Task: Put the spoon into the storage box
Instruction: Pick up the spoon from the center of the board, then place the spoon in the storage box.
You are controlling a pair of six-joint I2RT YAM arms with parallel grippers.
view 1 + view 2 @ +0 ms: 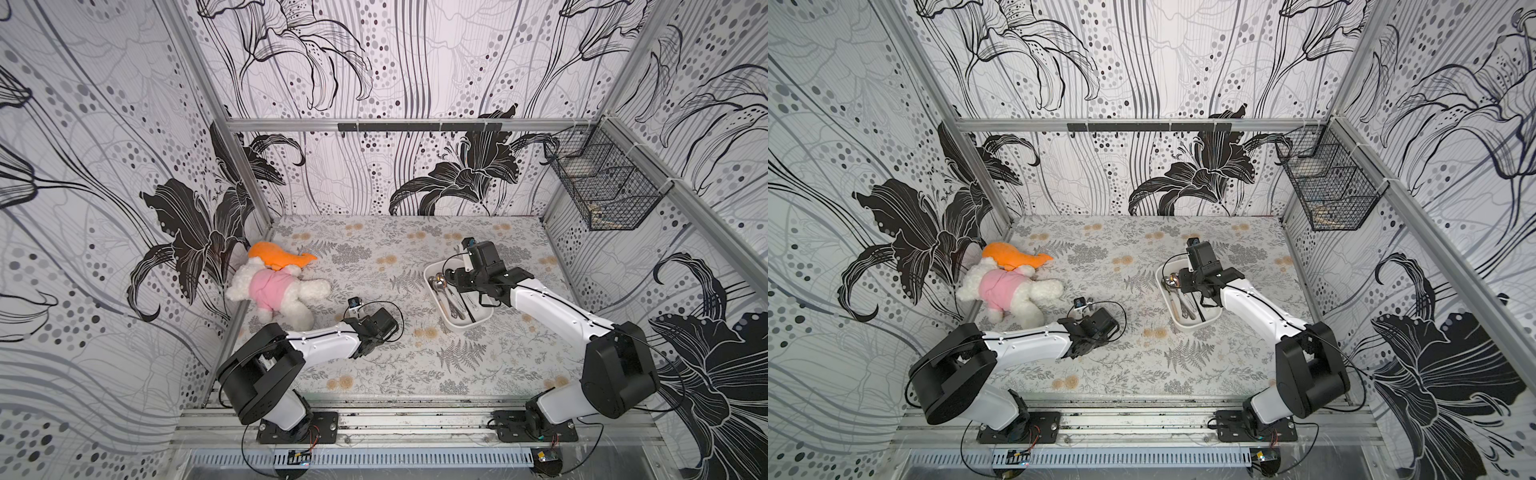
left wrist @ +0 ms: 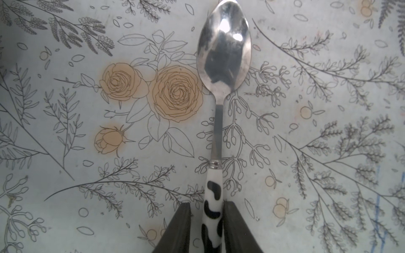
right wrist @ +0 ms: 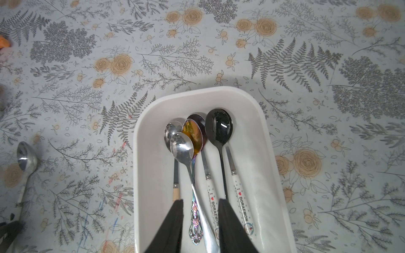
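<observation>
While the spoon (image 2: 215, 140) lies flat on the flowered tablecloth (image 2: 65, 109) in the left wrist view, the left gripper (image 2: 206, 206) straddles its cow-patched handle with jaws set narrow. One finger (image 2: 232, 219) touches the handle and a sliver of cloth shows beside the other, so I cannot tell whether the pinch is firm; the step in hand reads as the grasp. The right wrist view shows the storage box (image 3: 263, 122) holding several other spoons (image 3: 184, 149), bowls all at one end. The right gripper (image 3: 200, 203) hovers over their handles, jaws a little apart and holding nothing, while the task's spoon (image 3: 26, 157) sits well apart from the box, out on the cloth. In both top views the left arm (image 1: 324, 343) reaches low at lower centre-left, its wrist hiding the spoon. The box (image 1: 457, 328) sits right of centre under the right arm (image 1: 552, 307), and a plush toy (image 1: 274, 286) lies at left. The next move likely calls for a firm pinch, a level lift, a carry rightward and a lengthwise lowering beside the others, with the right gripper perhaps needing to clear the way.
</observation>
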